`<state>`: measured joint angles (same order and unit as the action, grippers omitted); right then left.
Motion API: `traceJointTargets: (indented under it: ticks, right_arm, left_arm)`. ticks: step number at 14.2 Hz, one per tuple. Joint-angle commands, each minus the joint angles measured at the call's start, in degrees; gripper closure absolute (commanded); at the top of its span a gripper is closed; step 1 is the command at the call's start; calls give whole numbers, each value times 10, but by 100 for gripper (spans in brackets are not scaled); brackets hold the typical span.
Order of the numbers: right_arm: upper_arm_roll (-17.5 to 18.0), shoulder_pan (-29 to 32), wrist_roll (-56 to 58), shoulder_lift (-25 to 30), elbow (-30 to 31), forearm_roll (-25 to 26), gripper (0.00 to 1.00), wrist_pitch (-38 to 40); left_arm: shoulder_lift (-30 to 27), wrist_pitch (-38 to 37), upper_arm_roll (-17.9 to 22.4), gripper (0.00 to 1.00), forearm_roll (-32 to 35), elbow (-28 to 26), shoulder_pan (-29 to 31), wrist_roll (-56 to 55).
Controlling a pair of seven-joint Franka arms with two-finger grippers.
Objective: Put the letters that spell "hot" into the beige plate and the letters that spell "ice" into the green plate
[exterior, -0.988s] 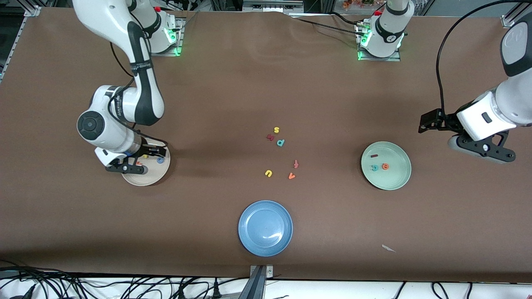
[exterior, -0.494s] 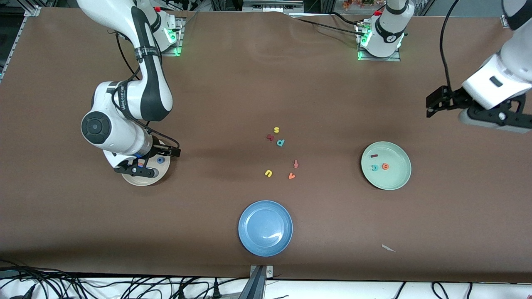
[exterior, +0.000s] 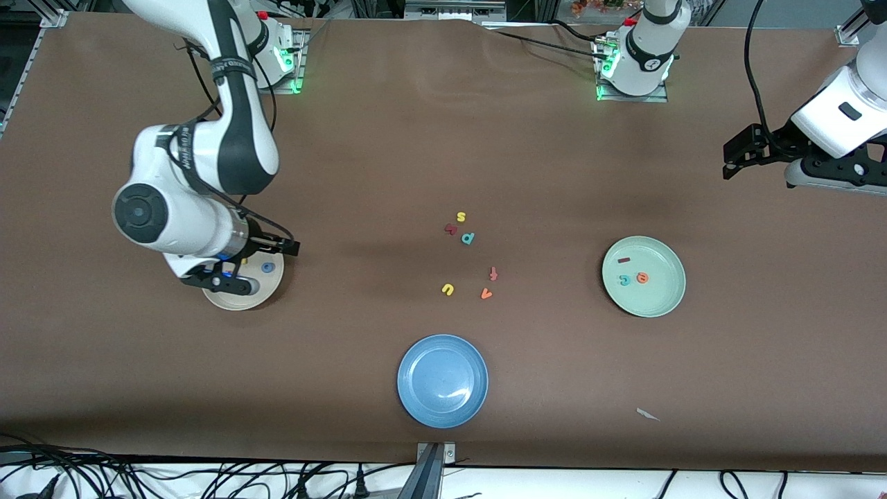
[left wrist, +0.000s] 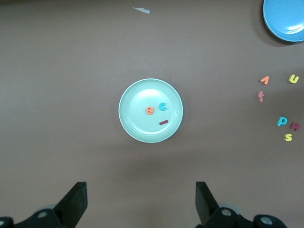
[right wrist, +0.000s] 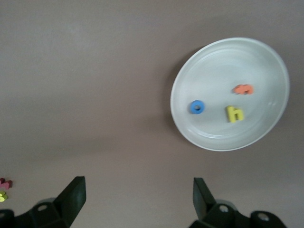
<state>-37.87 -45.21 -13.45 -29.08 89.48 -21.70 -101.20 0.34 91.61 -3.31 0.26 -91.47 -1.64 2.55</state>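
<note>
**Fingers spread wide, nothing held, both words spelled**

Fingers [right wrist: 76, 197] of the right gripper [right wrist: 137, 199] spread and empty above the beige plate [right wrist: 190, 71], clear of the load below. Same on the left gripper [left wrist: 140, 202]: parted, bare, up over the tabletop [exterior: 388, 152] near the green plate [left wrist: 128, 118]. In beige: yellow h [right wrist: 234, 113], blue o [right wrist: 197, 107], orange t [right wrist: 243, 89]. In green: dark red i [left wrist: 164, 122], teal c [left wrist: 163, 106], orange e [left wrist: 149, 110]. Blue plate [exterior: 416, 402] holding nothing. Looks like sorting complete.

Letters [left wrist: 156, 110] in green plate [left wrist: 130, 121]

Green plate [exterior: 666, 299] holds three letters; the blue plate [exterior: 423, 398] lies nearer.
</note>
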Motion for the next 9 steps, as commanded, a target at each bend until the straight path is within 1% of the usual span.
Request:
traceJointTargets:
  ticks: [1, 4, 5, 7, 9]
  right_arm:
    - [74, 67, -6, 41, -4, 59, 0, 19]
    - [177, 158, -5, 74, 6, 124, 0, 21]
    - [204, 185, -4, 88, 14, 138, 0, 21]
    - [234, 228, 2, 124, 32, 146, 0, 22]
    - [266, 282, 33, 161, 53, 153, 0, 34]
  left_arm:
    - [-10, 9, 1, 0, -10, -13, 1, -8]
    - [-10, 9, 1, 0, -10, -12, -2, -8]
    - [-10, 9, 1, 0, -10, -12, -3, -7]
    - [-10, 9, 1, 0, -10, -12, -2, -7]
    - [-10, 9, 1, 0, -10, -13, -4, -7]
